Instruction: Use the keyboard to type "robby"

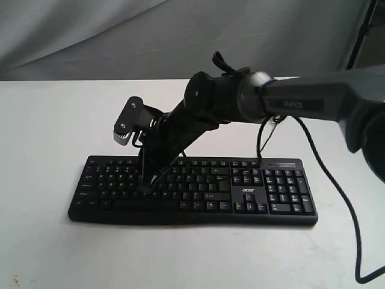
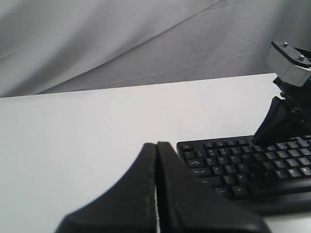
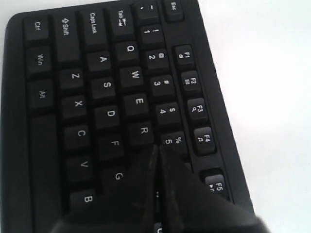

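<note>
While the keyboard (image 1: 198,192) lies flat across the middle of the white table (image 1: 48,120), the right gripper (image 3: 156,148) reaches over its left half. Its fingers are pressed together and its tip is just beside the R key (image 3: 144,130); contact is unclear. The left gripper (image 2: 156,144), fingers likewise pressed together, is held nearly level, well away from the keyboard.
</note>
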